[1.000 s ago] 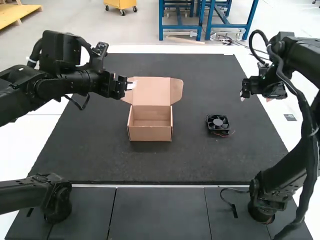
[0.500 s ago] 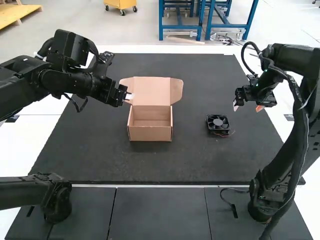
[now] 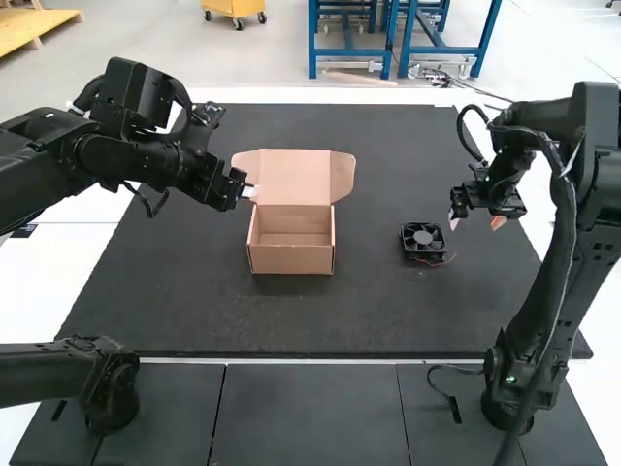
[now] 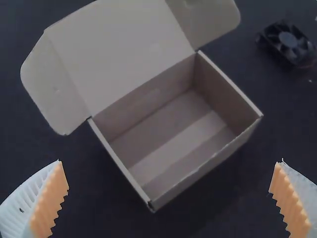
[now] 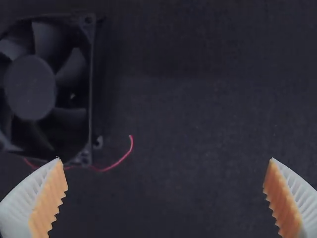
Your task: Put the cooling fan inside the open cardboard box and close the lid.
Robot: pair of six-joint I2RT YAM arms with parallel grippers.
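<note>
Right hand [image 3: 473, 215] hangs over the table [image 3: 39, 282], just beside the cooling fan [image 3: 424, 238] on the fan's outer side; fingers spread wide, nothing between them. Left hand [image 3: 243, 186] sits at the left edge of the lid [image 3: 291, 178], also wide open and holding nothing. Cannot tell whether it touches the cardboard

Progress: by my reading, no step is complete yet
- fan lies flat on the black mat [image 3: 175, 291], to the right of the cardboard box [image 3: 291, 258] and apart from it; a thin red wire [image 5: 119, 155] trails from one corner
- box stands upright, open top; lid folded back and away from the arms, its side flaps [image 4: 47, 94] spread out

Contents: left wrist view looks straight into the box. Bare cardboard floor and walls, nothing inside

Left to do: grasp the fan, carry it across and set it in the box, then fold the lid forward and shut it. Right hand looks offset from the fan, so it would need to centre over it before closing
</note>
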